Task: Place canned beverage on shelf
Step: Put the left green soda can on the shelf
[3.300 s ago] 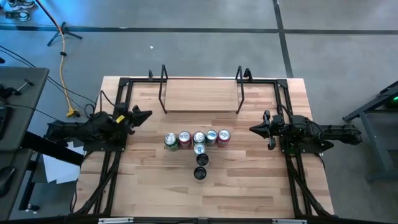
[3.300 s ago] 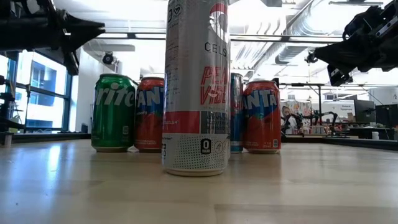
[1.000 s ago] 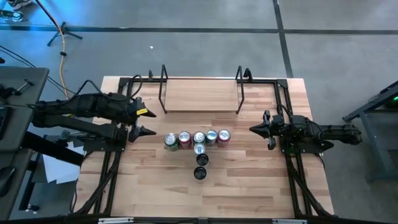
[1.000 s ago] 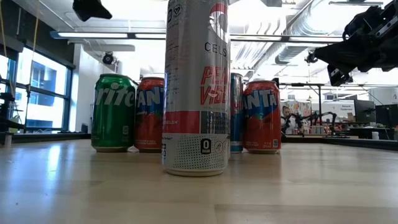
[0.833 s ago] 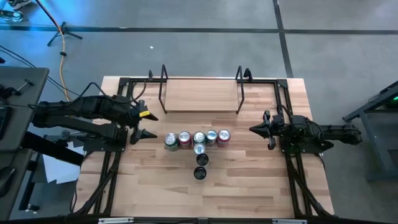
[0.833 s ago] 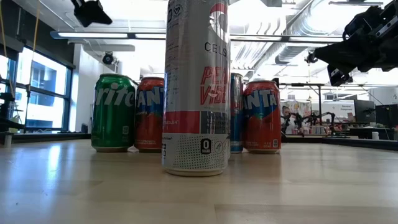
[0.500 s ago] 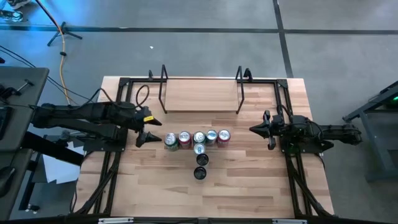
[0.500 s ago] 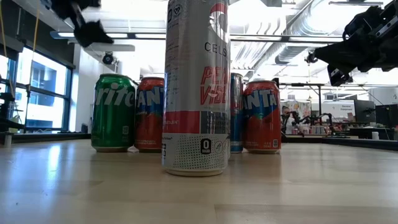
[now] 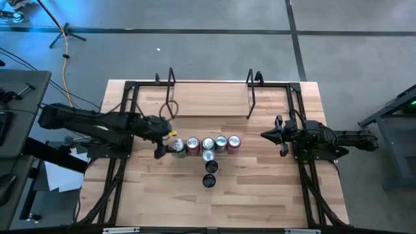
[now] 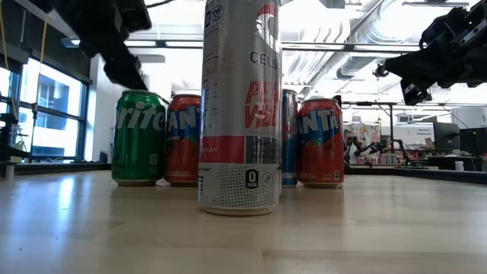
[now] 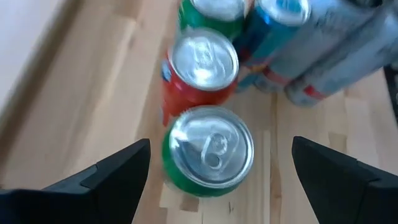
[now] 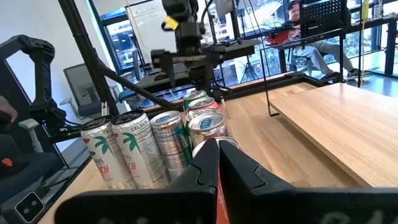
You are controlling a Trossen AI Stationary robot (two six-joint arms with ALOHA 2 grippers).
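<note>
Five cans stand in a row at mid-table, a green can [image 9: 177, 145] at its left end, and three more run from the row toward the near edge. My left gripper [image 9: 163, 144] hangs open, slanting down over the green can [image 11: 208, 149], one finger on either side of its top, touching nothing. The low view shows it [image 10: 122, 65] just above that can [image 10: 139, 137]. The shelf [image 9: 209, 97], a pale board with black wire uprights, lies at the far edge with nothing on it. My right gripper [image 9: 276, 135] waits shut at the right.
A red can [image 11: 202, 68] stands just to the right of the green one, with blue and silver cans [image 11: 323, 50] beyond it. A tall silver can [image 10: 240, 106] stands nearest the near edge. Black frame rails [image 9: 123, 169] run along both table sides. Bare wood lies between the row and the shelf.
My left gripper has swung from the table's left side toward the row of cans and come down, tipping further downward, until its open fingers straddle the green can's top. No can has moved.
</note>
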